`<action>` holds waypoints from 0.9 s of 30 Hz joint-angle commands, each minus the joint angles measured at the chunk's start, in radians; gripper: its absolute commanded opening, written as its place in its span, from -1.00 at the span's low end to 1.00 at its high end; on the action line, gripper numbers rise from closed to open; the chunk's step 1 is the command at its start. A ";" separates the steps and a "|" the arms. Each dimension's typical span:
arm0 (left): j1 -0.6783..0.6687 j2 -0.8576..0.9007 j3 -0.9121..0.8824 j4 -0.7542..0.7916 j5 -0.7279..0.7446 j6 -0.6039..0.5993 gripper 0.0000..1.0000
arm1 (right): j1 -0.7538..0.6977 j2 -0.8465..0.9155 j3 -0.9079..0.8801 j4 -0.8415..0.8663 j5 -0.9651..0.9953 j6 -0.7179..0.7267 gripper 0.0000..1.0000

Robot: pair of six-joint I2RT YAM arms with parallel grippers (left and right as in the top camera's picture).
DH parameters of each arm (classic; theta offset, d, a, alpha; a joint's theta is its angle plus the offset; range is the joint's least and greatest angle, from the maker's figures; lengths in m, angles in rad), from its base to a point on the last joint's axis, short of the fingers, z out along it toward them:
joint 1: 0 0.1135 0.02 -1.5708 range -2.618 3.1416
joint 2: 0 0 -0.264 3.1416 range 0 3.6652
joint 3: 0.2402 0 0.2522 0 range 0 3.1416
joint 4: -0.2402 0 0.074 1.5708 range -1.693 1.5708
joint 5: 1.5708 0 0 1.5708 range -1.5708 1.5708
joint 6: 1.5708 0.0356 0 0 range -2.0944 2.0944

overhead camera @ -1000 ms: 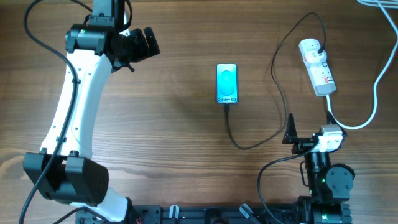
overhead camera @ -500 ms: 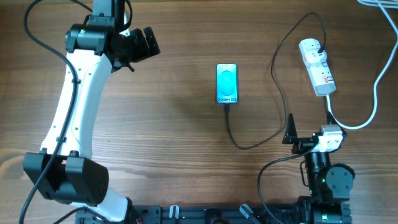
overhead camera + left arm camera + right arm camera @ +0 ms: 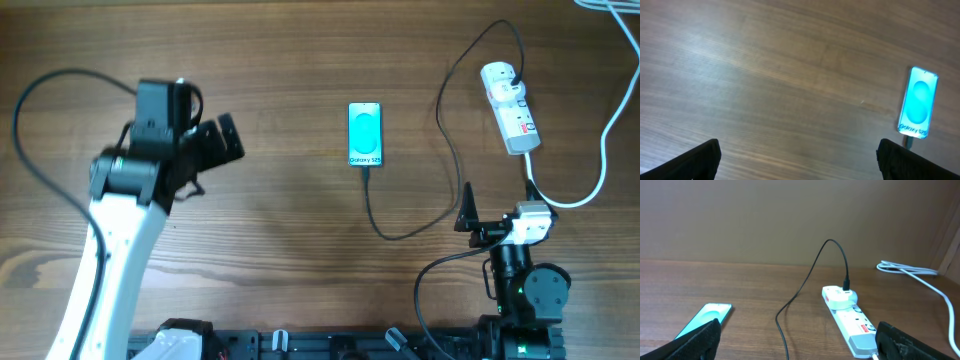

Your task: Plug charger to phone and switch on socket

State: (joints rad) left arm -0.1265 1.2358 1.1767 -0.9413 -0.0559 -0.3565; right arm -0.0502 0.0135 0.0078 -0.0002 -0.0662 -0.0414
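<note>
The phone (image 3: 365, 133) lies screen up at the table's middle, teal screen lit. It also shows in the left wrist view (image 3: 918, 102) and the right wrist view (image 3: 707, 319). The charger (image 3: 385, 228), a thin black cable, has its tip at the phone's near end and loops right and up to a white plug (image 3: 497, 73) in the socket (image 3: 512, 115), which also shows in the right wrist view (image 3: 854, 325). My left gripper (image 3: 218, 146) is open and empty, well left of the phone. My right gripper (image 3: 467, 212) is open and empty, below the socket.
A thick white cord (image 3: 590, 180) runs from the socket's near end round to the right edge and up to the far right corner. The right arm's base (image 3: 525, 285) sits at the front right, with its own black cable beside it.
My left arm has pulled back toward the front of the table, its gripper moving down and slightly left, still open. The right arm, phone, cable and socket have not moved.
</note>
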 commanded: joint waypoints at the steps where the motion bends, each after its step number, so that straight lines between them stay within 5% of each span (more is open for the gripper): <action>1: 0.005 -0.168 -0.087 0.004 -0.018 0.012 1.00 | 0.005 -0.010 -0.003 0.001 0.013 0.018 0.99; 9: 0.005 -0.671 -0.534 0.313 -0.017 0.016 1.00 | 0.005 -0.010 -0.003 0.001 0.013 0.018 0.99; 12: 0.005 -0.827 -0.655 0.393 0.031 0.137 1.00 | 0.005 -0.010 -0.003 0.001 0.014 0.018 0.99; 15: 0.005 -0.944 -0.764 0.459 0.071 0.245 1.00 | 0.005 -0.010 -0.003 0.001 0.013 0.018 0.99; 27: 0.113 -1.184 -1.069 0.760 0.079 0.249 1.00 | 0.005 -0.010 -0.003 0.001 0.013 0.018 0.99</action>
State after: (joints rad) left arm -0.0486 0.0956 0.1452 -0.2138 0.0090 -0.1314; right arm -0.0502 0.0128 0.0074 -0.0002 -0.0658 -0.0380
